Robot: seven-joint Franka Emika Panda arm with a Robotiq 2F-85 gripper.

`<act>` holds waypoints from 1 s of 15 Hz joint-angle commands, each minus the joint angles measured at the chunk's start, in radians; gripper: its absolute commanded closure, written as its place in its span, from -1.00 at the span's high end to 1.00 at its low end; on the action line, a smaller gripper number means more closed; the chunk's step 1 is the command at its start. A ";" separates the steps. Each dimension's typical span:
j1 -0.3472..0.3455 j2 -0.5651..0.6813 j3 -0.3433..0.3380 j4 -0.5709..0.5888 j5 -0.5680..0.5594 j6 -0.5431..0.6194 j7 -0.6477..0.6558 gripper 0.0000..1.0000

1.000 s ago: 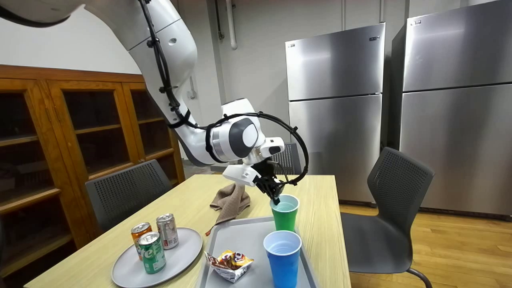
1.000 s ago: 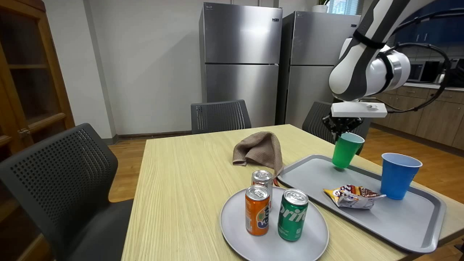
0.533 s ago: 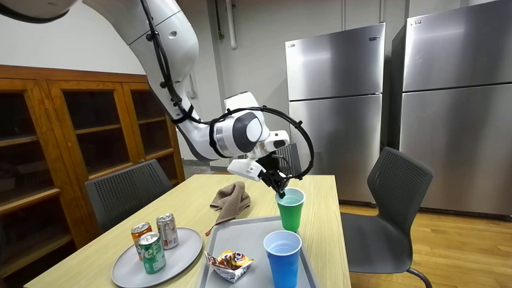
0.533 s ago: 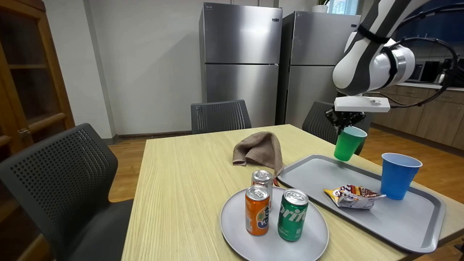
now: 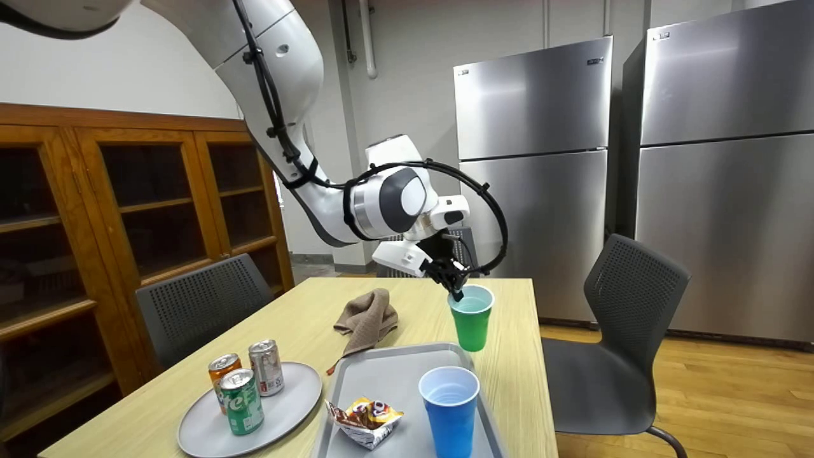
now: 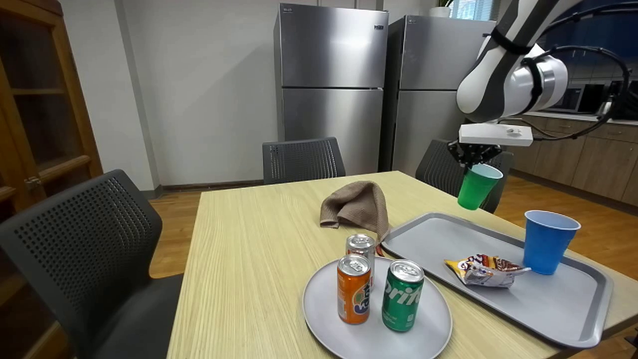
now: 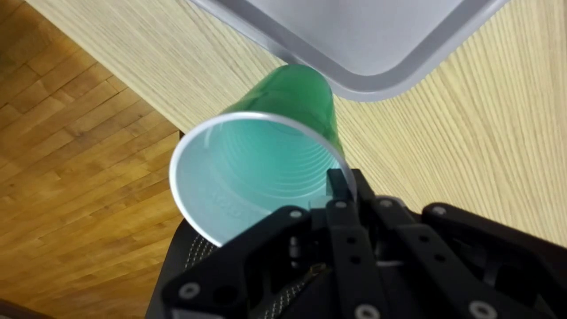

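My gripper [image 7: 350, 184] is shut on the rim of a green plastic cup [image 7: 297, 93], one finger inside the cup and one outside. In both exterior views the cup [image 5: 472, 321] [image 6: 477, 188] hangs in the air, slightly tilted. It is near the far corner of the grey tray [image 5: 381, 369] [image 6: 438, 234], by the table's edge. The cup's pale inside looks empty in the wrist view. The gripper's fingertips [image 5: 456, 294] [image 6: 467, 167] are partly hidden by the cup. A blue cup [image 5: 450, 413] [image 6: 548, 244] stands upright on the tray beside an opened snack bag [image 5: 365, 420] [image 6: 486, 271].
A round grey plate [image 5: 296, 394] [image 6: 324, 309] holds an orange can [image 6: 354, 289], a green can [image 6: 403, 294] and a silver can [image 5: 267, 369]. A brown cloth [image 5: 369, 318] [image 6: 356, 204] lies against the tray's edge. Dark chairs [image 5: 610, 356] [image 6: 89, 279] stand around the table.
The gripper has lifted the green cup from just above the tray and carried it toward the tray's far corner. The blue cup, snack bag, cans and cloth have not moved.
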 commanded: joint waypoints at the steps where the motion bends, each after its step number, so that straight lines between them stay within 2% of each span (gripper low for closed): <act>1: -0.044 0.039 0.041 0.081 0.040 -0.031 -0.024 -0.98; 15: -0.071 0.220 0.049 0.324 0.066 -0.158 -0.015 -0.98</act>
